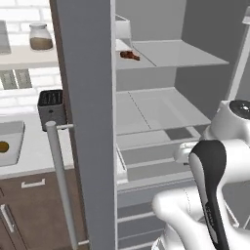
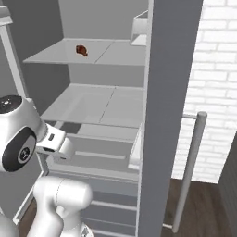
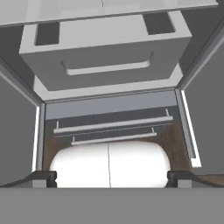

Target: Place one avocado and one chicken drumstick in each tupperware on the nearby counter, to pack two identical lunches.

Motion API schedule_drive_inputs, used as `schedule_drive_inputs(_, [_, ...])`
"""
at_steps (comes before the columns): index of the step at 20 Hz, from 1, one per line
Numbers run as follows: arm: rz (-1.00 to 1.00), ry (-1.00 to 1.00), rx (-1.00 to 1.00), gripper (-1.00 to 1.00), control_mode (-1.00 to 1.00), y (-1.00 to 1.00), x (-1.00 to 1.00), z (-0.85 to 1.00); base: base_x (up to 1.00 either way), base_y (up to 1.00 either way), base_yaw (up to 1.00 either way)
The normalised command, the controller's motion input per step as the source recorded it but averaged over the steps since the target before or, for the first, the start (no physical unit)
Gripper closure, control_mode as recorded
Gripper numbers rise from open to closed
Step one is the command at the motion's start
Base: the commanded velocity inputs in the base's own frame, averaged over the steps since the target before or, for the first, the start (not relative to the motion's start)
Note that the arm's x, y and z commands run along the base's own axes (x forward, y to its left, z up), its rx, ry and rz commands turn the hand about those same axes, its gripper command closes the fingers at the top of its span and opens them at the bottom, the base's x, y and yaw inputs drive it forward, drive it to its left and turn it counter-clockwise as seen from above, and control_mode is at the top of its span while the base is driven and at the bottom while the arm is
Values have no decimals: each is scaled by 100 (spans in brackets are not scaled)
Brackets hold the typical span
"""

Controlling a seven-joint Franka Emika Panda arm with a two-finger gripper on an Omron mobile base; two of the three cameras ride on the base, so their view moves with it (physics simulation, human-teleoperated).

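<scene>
Fridge [image 1: 161, 112] open, shelves roomy; drumstick [image 1: 130, 55] near shelf edge; gripper [image 3: 109, 177] jaws spread.

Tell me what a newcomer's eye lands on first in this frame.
An open fridge stands before the robot, its shelves nearly bare, with one reddish-brown chicken drumstick alone on the upper shelf. Left of the fridge door, a grey tupperware on the counter holds an olive-brown avocado.

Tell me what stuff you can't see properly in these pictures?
- Tupperware on the counter, left base view: cut off by the left edge; the olive-brown lump inside is too small to name.
- Chicken drumstick on the top fridge shelf: too small for detail.
- Toaster, left base view: partly behind the fridge door.
</scene>
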Motion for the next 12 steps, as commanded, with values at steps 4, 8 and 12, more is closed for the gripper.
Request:
schedule_drive_inputs(4, [0, 0, 0, -100, 100, 0, 0, 0, 75, 3, 4])
schedule_drive_inputs(8, [0, 0, 0, -100, 100, 0, 0, 0, 65, 3, 19])
schedule_drive_inputs(12, [0, 0, 0, -100, 100, 0, 0, 0, 55, 6, 23])
